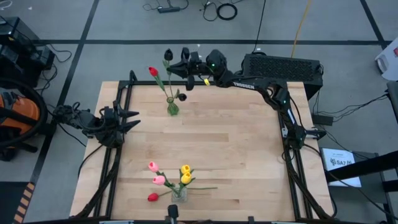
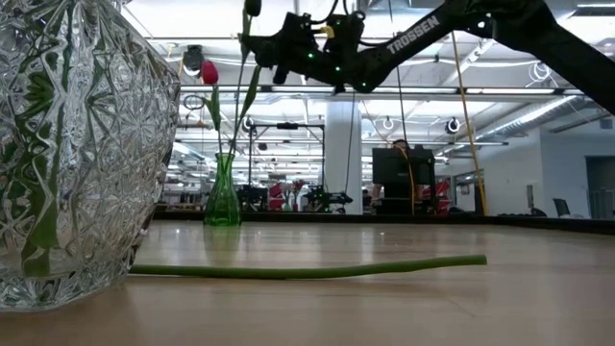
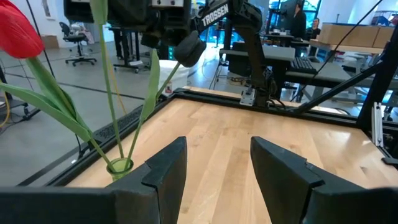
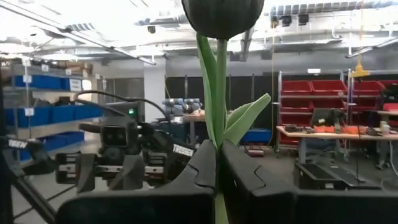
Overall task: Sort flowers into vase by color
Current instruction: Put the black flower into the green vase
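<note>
Right gripper: clamped on dark tulip, stem upright, over far edge just beyond green vase.
Left gripper: open, empty, left edge.

High view: overhead, straight down, far enough to take in the whole table and both arms. Low view: at tabletop level, nearly against the glass vase, facing across. Wrist views: each looks past its own fingers. High, low and left wrist views share the green vase.
</note>
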Available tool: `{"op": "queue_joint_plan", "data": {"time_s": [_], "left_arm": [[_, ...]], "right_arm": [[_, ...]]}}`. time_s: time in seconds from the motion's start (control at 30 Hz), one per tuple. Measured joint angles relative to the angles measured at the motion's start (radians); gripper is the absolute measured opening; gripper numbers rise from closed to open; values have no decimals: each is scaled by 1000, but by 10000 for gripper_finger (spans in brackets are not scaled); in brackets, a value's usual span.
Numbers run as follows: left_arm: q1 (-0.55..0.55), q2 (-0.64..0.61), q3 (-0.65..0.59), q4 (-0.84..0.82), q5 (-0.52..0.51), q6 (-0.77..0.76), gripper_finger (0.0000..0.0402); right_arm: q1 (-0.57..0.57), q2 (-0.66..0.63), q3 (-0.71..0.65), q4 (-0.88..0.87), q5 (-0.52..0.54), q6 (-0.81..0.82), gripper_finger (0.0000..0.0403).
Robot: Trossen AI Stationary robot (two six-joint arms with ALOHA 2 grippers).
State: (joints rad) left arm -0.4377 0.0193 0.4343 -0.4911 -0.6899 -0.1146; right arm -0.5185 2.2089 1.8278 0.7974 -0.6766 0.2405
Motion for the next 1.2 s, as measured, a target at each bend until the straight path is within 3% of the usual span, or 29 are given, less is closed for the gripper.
{"op": "queue_joint_plan", "data": {"time_s": [0.4, 0.7, 0.87, 1.2], "left_arm": [[0, 0, 0, 0, 0, 0, 185], [0, 0, 0, 1, 0, 0, 185], [0, 0, 0, 1, 0, 0, 185], [0, 0, 0, 1, 0, 0, 185]], "right_arm": [[13, -2, 0, -35, 0, -49, 0], [37, -1, 0, -296, 54, -227, 0], [37, -1, 0, -359, 56, -245, 2], [29, -1, 0, -359, 57, -174, 50]]}}
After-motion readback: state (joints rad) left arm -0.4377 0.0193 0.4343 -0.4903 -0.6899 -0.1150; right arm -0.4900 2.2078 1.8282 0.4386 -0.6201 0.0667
